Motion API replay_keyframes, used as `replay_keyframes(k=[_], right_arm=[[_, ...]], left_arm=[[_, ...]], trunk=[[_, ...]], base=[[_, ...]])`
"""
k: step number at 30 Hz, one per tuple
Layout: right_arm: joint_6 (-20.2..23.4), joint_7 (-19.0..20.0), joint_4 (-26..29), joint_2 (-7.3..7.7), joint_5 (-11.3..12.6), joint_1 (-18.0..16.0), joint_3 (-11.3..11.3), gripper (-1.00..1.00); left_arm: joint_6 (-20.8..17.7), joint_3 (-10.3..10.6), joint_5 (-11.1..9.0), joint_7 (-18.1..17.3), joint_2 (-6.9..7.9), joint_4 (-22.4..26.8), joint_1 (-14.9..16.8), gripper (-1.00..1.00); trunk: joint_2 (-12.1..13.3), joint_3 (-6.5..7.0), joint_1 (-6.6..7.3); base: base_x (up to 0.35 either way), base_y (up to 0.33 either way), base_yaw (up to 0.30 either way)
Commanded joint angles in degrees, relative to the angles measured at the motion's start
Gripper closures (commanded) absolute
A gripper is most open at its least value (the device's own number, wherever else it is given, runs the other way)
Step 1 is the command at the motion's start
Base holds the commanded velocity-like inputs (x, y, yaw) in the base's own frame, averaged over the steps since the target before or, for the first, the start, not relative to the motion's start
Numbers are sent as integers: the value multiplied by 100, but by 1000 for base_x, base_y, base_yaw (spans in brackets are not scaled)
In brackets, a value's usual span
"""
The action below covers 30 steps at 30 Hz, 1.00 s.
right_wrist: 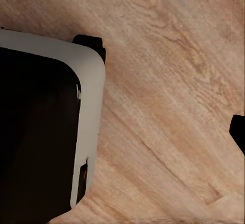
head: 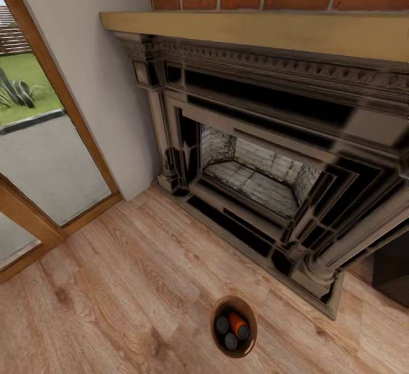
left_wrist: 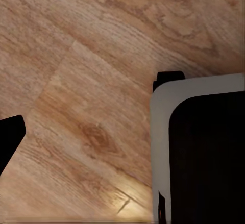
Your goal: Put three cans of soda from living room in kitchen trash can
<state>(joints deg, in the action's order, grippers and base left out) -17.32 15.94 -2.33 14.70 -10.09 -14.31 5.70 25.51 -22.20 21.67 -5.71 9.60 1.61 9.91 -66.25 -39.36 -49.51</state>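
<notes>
1. Grippers: a dark fingertip (left_wrist: 9, 137) juts in at the left wrist view's edge, another (right_wrist: 239, 132) in the right wrist view; whether either is open or closed cannot be told, and nothing is held
2. Both hang over plank floor (left_wrist: 92, 71) beside the robot's white-edged black base (right_wrist: 46, 127)
3. One brown bin (head: 233, 326) stands on the floor before the fireplace (head: 272, 152)
4. Three cans (head: 231, 327) lie inside it

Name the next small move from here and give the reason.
Probably roll forward toward the trash can, which stands on the plank floor before the fireplace with three soda cans inside. Both wrist views look down at floor, so no gripper seems near it yet.
</notes>
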Motion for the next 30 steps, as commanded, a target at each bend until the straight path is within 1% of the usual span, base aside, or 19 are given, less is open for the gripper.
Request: replay_keyframes(k=[1,6,10,11,15,18,30], right_arm=[[4,-14,-4,-26,90,49,16,-100],[16,-60,-17,-124,471,239,49,-100],[22,-113,-20,-153,560,284,58,-100],[25,-249,-25,-205,597,325,57,-100],[23,-362,-23,-264,612,457,59,-100],[20,-422,-22,-321,620,547,56,-100],[19,-443,-22,-404,628,578,62,-100]], left_arm=[[-6,1,2,0,-2,-1,-3,-100],[-65,-2,2,-1,-5,-12,-12,-100],[-158,-8,-13,1,3,-17,-14,-100],[-294,-15,-24,14,30,-19,-15,-100],[-454,-19,-30,21,71,-20,-72,-100],[-513,-20,-43,18,96,-20,-182,-100],[-521,-18,-36,17,36,-21,-225,-100]], trunk=[[42,19,23],[242,109,132],[403,180,220],[443,198,242],[603,270,330],[723,324,396],[1205,539,660]], base=[[0,0,0],[0,0,0],[0,0,0],[0,0,0],[0,0,0],[0,0,0],[0,0,0]])
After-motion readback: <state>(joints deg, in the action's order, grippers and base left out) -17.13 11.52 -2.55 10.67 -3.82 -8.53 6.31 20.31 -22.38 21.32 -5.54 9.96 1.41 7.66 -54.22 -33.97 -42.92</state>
